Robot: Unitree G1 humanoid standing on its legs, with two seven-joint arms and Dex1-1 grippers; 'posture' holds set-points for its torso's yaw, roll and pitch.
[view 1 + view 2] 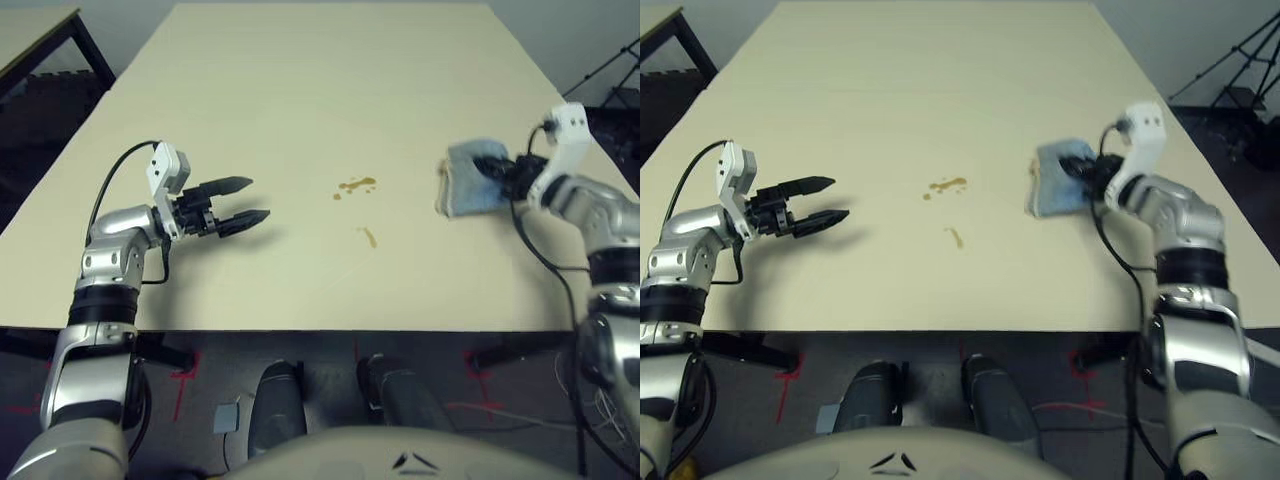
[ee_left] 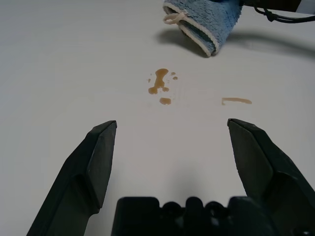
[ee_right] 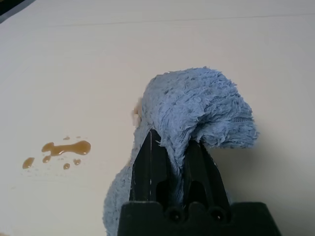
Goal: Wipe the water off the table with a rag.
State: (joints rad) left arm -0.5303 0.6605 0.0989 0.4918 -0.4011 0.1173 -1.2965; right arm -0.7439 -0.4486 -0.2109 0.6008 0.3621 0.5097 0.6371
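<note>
So my right hand [image 3: 172,162] is pinched on a bunched fold of the rag [image 1: 470,180] at the desk's [image 1: 300,90] right edge, soft and floppy, spill [image 1: 356,185] mid-desk, left hand [image 1: 240,203] hanging open, empty.

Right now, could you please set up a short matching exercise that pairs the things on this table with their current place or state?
Things:
1. rag
2. water
3. left gripper
4. table

States:
A. open, holding nothing
B. pinched by the right gripper
C. brownish splotches mid-table
D. pale cream surface under everything

Pairs: 1-B, 2-C, 3-A, 4-D
</note>
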